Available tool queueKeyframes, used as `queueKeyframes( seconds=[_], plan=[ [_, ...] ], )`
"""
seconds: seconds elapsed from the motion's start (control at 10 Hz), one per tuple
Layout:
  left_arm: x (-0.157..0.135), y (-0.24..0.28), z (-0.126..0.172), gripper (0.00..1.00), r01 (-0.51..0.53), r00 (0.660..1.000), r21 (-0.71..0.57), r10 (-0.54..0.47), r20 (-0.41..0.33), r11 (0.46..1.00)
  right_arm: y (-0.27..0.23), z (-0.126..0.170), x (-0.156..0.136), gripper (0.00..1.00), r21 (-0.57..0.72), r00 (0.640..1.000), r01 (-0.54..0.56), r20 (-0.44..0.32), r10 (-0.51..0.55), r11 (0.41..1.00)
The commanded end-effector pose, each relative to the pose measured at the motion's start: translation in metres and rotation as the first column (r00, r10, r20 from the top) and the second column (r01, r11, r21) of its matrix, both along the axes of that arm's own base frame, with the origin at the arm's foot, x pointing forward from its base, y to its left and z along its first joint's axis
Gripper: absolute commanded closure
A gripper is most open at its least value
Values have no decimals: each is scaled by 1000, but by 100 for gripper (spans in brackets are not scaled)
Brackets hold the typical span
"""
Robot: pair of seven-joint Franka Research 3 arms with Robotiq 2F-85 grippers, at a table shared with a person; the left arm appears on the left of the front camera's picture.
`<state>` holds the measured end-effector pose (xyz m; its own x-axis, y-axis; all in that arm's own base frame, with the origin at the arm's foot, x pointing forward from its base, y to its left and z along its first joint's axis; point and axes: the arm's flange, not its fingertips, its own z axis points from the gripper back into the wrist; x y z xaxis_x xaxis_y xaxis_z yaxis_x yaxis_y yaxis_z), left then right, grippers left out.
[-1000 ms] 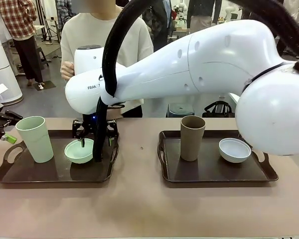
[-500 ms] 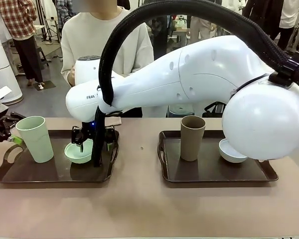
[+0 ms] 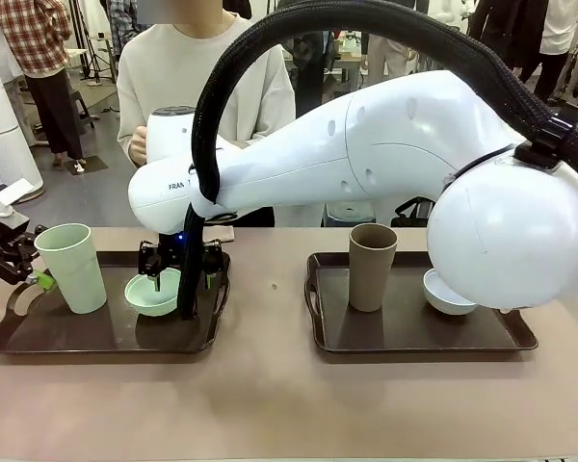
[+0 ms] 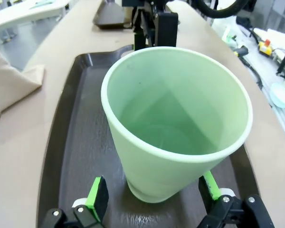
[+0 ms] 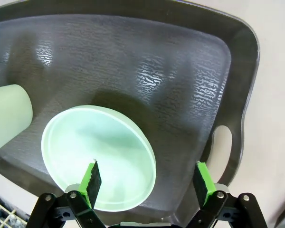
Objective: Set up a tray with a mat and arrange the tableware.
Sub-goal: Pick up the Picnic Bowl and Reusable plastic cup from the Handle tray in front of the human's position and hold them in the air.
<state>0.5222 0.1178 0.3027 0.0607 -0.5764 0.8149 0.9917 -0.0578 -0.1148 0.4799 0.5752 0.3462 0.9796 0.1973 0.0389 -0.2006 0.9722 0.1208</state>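
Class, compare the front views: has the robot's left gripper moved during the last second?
Yes. Judged against the left tray, the left gripper has moved rightward over its handle, up to the pale green cup, jaws open.

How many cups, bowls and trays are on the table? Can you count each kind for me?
Cups: 2, the pale green cup and the brown cup
Bowls: 2, the pale green bowl and the white bowl
Trays: 2, the left tray and the right tray
Total: 6
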Motion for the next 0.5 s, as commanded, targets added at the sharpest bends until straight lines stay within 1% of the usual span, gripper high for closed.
queueKeyframes(
  seconds=[0.0,0.2,0.4],
  plan=[
    [7,3,-3,0,27,999,-47,-25,39,999,7,0,11,0,33,1000,-18,18,17,999],
    [5,-7,-11,0,64,997,-54,-63,34,996,8,-2,14,0,43,999,-25,21,24,999],
    [4,-15,-15,0,106,994,-61,-104,39,992,8,-6,18,0,48,1000,-23,8,23,999]
  ],
)
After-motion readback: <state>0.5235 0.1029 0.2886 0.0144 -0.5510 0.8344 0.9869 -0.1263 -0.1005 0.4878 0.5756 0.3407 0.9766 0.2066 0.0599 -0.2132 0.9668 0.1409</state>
